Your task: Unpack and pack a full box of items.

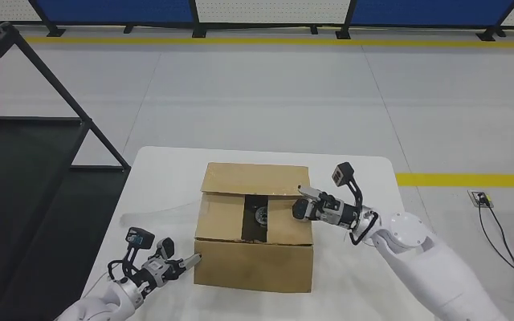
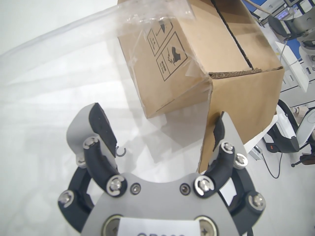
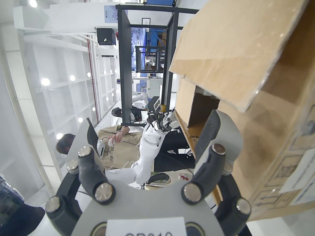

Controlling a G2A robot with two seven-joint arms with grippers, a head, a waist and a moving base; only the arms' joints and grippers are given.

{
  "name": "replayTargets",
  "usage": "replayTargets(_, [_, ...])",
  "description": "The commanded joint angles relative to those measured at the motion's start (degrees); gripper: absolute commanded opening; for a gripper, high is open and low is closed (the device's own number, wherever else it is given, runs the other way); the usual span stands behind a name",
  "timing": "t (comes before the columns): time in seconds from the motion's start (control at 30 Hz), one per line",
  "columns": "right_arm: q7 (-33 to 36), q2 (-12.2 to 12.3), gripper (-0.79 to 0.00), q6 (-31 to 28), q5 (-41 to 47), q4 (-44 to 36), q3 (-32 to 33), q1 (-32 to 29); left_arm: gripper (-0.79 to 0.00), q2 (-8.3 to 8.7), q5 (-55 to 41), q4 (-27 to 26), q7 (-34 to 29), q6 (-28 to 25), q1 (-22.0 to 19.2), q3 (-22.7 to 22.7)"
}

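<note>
A brown cardboard box [image 1: 253, 233] stands in the middle of the white table. Its top flaps are parted by a narrow gap with a dark item [image 1: 259, 215] showing inside. My left gripper [image 1: 189, 262] is low at the box's near left corner and open; in the left wrist view [image 2: 162, 128] one fingertip [image 2: 220, 128] rests against the box's corner edge [image 2: 211, 92]. A strip of clear tape [image 2: 157, 8] hangs loose from the box side. My right gripper [image 1: 303, 201] is at the right top flap, open [image 3: 150, 128], with one finger [image 3: 209, 131] beside the raised flap [image 3: 233, 37].
The white table [image 1: 161, 184] has bare room left of and behind the box. A black metal frame [image 1: 48, 144] stands off the table's left side. The table goes on in front of the box.
</note>
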Motion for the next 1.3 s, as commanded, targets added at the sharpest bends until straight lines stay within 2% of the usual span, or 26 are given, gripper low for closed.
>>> replayTargets(0.0, [-0.86, -0.45, 0.000, 0.41, -0.22, 0.32, -0.25, 0.26, 0.000, 0.03, 0.09, -0.05, 0.03, 0.09, 0.08, -0.02])
replayTargets(0.17, [-2.31, -1.45, 0.000, 0.99, -1.03, 1.38, -0.36, 0.86, 0.000, 0.11, 0.02, -0.09, -0.10, 0.00, 0.18, -0.01])
replayTargets(0.47, [-7.90, -3.64, 0.000, -2.30, 0.92, 1.06, 0.35, 1.42, 0.000, 0.21, 0.28, -0.07, 0.29, -0.48, 0.25, 0.30])
replayTargets(0.63, [-11.15, -4.86, 0.000, -1.99, 0.34, 1.73, 0.54, 2.89, 0.000, 0.27, -0.01, 0.00, 0.57, -0.59, 0.45, 0.25])
replayTargets(0.8, [-16.98, -6.38, 0.000, -0.17, -1.37, 3.16, 0.16, 5.27, 0.000, 0.33, -0.27, 0.05, 0.97, -0.69, 0.73, 0.06])
replayTargets(1.1, [-21.67, -9.94, 0.000, 2.42, -2.06, 8.80, -2.06, 11.32, 0.000, 0.48, -0.07, -0.64, 1.33, -0.37, 1.51, -0.57])
replayTargets(1.27, [-23.50, -12.36, 0.000, 4.03, -0.85, 14.56, -3.50, 14.97, 0.000, 0.55, 0.04, -1.47, 1.28, 0.01, 1.95, -0.78])
